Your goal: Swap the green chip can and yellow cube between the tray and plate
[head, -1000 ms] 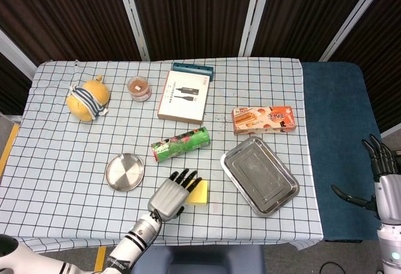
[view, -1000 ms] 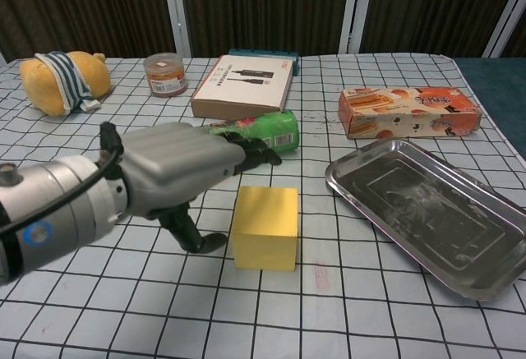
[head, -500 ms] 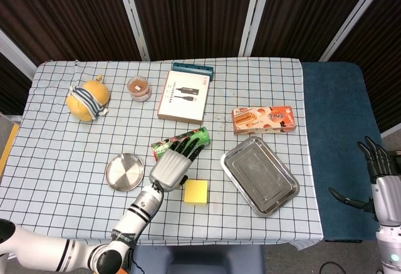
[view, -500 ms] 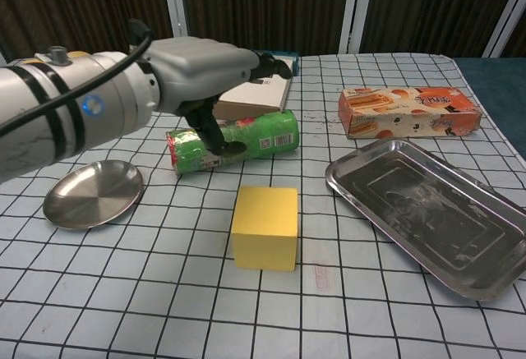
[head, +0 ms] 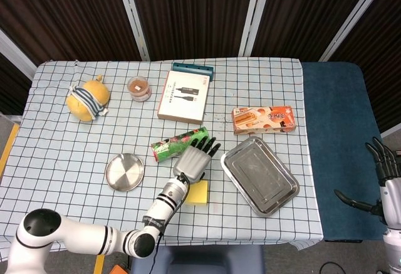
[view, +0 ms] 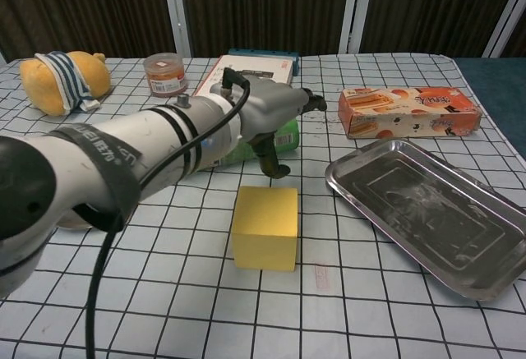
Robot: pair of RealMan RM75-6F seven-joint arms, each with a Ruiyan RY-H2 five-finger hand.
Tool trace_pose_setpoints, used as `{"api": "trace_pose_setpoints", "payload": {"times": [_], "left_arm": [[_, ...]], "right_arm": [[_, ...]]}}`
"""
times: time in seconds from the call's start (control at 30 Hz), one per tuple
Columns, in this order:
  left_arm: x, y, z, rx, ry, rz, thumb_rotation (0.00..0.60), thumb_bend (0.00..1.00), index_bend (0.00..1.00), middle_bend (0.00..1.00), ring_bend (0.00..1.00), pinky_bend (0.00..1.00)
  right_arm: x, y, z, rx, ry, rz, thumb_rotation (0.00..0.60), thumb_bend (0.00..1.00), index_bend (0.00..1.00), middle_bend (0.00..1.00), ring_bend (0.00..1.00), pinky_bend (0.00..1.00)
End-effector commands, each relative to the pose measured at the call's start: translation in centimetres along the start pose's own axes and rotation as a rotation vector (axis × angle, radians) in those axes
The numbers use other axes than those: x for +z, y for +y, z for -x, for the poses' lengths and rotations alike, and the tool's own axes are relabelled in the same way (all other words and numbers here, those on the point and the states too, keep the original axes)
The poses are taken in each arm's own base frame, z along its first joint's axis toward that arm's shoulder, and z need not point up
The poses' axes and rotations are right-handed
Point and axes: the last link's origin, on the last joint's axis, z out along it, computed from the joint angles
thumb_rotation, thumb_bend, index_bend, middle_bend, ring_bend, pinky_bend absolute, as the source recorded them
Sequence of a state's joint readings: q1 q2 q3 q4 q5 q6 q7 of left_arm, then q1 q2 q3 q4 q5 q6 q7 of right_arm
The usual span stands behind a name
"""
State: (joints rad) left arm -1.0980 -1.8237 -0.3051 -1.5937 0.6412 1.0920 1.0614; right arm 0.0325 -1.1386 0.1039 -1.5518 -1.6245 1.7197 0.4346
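Your left robot hand [head: 195, 159] hovers spread, empty, over the can's [head: 169, 147] three-o'clock end; cube [head: 198, 192] at six o'clock, positioned for grasping.

The left arm [view: 123, 162] is a thick tube of glossy white and silver-grey segments, banded with black rings, one of which carries pale lettering too small to read, and it swells to a black rounded joint [view: 25, 203] nearest the chest camera. A thin black cable [view: 99, 293] loops along it and arches over the wrist, where a small screw-like stud sits, and the left hand [head: 194, 157] has a matt silver-grey back with black fingers [head: 210, 147]. The right hand [head: 387, 183] has a pale grey body with dark, slender fingers [head: 379, 152] and a black thumb.
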Motion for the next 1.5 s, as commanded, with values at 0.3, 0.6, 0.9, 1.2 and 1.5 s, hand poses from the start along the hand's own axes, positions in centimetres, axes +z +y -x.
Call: {"api": "trace_pose_setpoints", "payload": {"times": [0.3,0.6,0.9,1.2,1.5], "left_arm": [[3.0,-0.6,2.3,0.079,-0.021,-0.114,0.600,0.34,0.00,0.00,0.00,0.16],[3.6,-2.4,3.7,0.123,-0.042,-0.188,0.600,0.34,0.00,0.00,0.00,0.16],[3.9,-4.4,4.8,0.149,-0.043,-0.272,0.600,0.34,0.00,0.00,0.02,0.17],[4.1,-6.1,6.5,0.194,-0.040,-0.317,0.600,0.35,0.00,0.08,0.16,0.31],[4.1,-6.9,7.3,0.184,0.001,-0.308,0.600,0.39,0.00,0.22,0.31,0.50]], "right_arm": [[0.0,0.2,-0.7,0.027,0.003,0.001,0.600,0.01,0.00,0.00,0.00,0.00],[0.0,0.1,-0.5,0.025,-0.008,-0.003,0.600,0.01,0.00,0.00,0.00,0.00],[0.1,0.1,-0.3,0.022,-0.018,-0.002,0.600,0.01,0.00,0.00,0.00,0.00],[0.0,0.0,-0.1,0.019,-0.036,-0.007,0.600,0.01,0.00,0.00,0.00,0.00],[0.1,0.0,0.0,0.016,-0.049,-0.009,0.600,0.01,0.00,0.00,0.00,0.00]]}}
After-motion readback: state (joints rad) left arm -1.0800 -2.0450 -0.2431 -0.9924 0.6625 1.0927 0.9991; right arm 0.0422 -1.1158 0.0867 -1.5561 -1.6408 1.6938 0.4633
